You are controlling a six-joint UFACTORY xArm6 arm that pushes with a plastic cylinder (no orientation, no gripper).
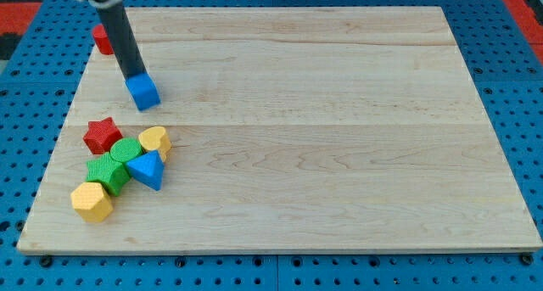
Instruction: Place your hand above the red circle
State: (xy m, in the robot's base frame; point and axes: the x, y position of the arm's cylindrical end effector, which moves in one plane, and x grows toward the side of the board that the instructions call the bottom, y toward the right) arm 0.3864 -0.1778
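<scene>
Red circle sits at the desk's top-left edge, half hidden behind my rod. My tip touches the blue cube, just below-right of the circle. No hand fitted, so no open/closed state. Judged light, rigid, slides readily; no gripping needed, only positioning above it.

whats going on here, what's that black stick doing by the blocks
A robot arm's dark rod reaches down onto a wooden board. My tip sits right at the blue cube, on its upper side, near the view's top left. The red circle lies just beyond, partly hidden behind the rod. Lower left is a cluster: red star, two green blocks, blue triangle and two yellow blocks.
</scene>
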